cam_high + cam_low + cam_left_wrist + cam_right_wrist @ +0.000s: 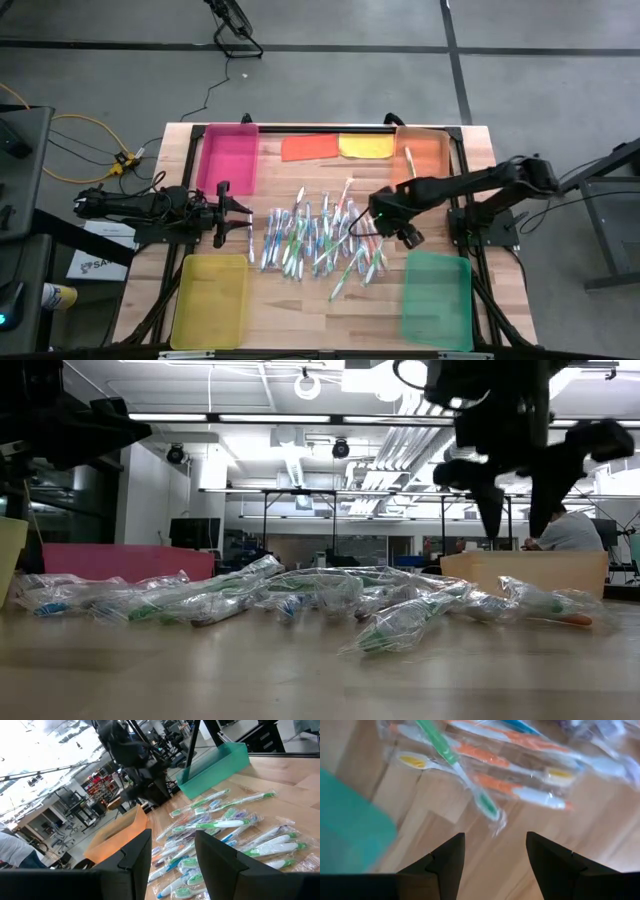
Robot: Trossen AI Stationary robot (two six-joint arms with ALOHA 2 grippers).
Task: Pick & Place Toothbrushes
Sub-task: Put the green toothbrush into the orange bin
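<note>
Here the right fingers (spread, empty) hover at the toothbrushes' edge, left fingers spread.

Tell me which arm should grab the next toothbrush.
Right, probably. The right claw hangs open directly over the toothbrushes, by the green tray. The left claw, also open, sits just off the pile's edge.

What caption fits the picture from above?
Both open grippers, left and right, flank wrapped toothbrushes between four trays.
</note>
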